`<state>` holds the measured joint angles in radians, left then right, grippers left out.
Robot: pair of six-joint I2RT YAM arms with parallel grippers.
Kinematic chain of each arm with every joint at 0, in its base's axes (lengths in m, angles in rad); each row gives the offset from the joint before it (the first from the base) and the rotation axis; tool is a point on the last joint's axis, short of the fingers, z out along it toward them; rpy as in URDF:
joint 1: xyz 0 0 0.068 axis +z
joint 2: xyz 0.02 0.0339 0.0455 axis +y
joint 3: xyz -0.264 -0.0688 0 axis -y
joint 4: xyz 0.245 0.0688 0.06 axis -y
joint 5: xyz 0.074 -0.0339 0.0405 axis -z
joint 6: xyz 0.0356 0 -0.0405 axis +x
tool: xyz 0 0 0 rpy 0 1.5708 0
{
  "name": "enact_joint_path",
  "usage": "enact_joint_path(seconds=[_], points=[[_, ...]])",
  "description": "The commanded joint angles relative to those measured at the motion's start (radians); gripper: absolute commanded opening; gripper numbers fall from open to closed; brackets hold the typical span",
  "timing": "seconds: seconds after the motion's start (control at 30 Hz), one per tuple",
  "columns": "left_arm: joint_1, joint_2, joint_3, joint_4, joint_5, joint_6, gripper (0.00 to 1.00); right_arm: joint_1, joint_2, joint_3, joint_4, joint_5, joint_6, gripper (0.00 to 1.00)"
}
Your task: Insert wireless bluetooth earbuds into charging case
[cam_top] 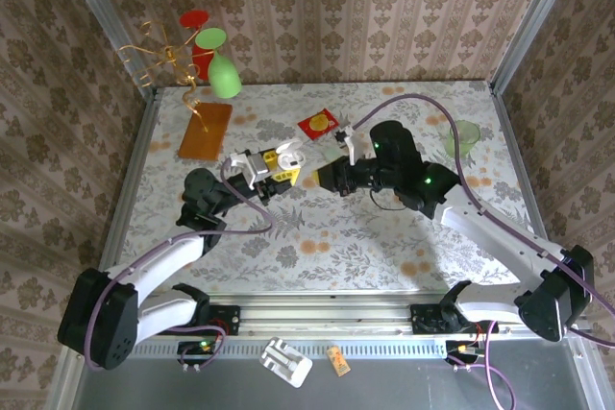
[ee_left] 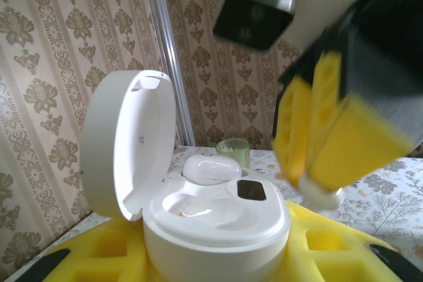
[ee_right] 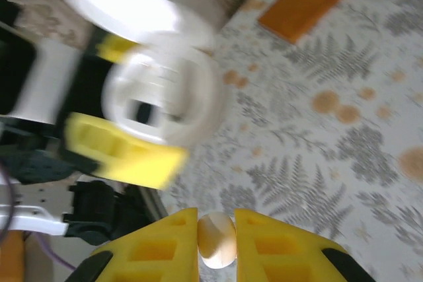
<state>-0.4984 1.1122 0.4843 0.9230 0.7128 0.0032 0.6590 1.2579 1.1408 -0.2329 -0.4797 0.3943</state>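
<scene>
The white charging case (ee_left: 218, 229) sits upright between my left gripper's (ee_left: 218, 259) yellow fingers (ee_left: 86, 259), which are shut on it. Its lid (ee_left: 125, 137) stands open to the left. One earbud (ee_left: 211, 168) lies in the rear slot, and the front slot (ee_left: 192, 211) is bare. My right gripper (ee_right: 217, 229) is shut on a second white earbud (ee_right: 217, 241). It hovers just right of and above the case, where its fingers (ee_left: 330, 137) and the earbud tip (ee_left: 320, 196) show. From above, the left gripper (cam_top: 272, 172) and right gripper (cam_top: 315, 177) meet at mid-table around the case (cam_top: 288, 155).
An orange board (cam_top: 205, 130) lies at the back left under a gold wire stand with red and green ornaments (cam_top: 223, 74). A red packet (cam_top: 318, 124) lies behind the grippers. A green cup (cam_top: 465, 135) stands at the back right. Metal posts and wallpapered walls enclose the table.
</scene>
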Motion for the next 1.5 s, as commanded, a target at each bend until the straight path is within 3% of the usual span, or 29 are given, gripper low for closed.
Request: enact_joint_path(seconds=[0.0,0.43,0.97,1.17,1.47], points=[[-0.014,0.016,-0.005,0.047,-0.024,0.046,0.26,0.024,0.025,0.074,0.047,-0.026,0.000,0.17],[-0.028,0.072,-0.006,0.113,-0.034,0.029,0.26,0.059,0.126,0.182,0.073,-0.011,-0.025,0.17],[-0.029,0.071,0.001,0.112,-0.030,0.030,0.26,0.062,0.201,0.193,0.094,0.044,-0.005,0.16],[-0.029,0.069,0.006,0.113,-0.034,0.024,0.25,0.062,0.196,0.189,0.076,0.061,-0.004,0.27],[-0.029,0.069,0.014,0.111,-0.027,0.018,0.25,0.061,0.182,0.211,0.025,0.122,-0.042,0.31]])
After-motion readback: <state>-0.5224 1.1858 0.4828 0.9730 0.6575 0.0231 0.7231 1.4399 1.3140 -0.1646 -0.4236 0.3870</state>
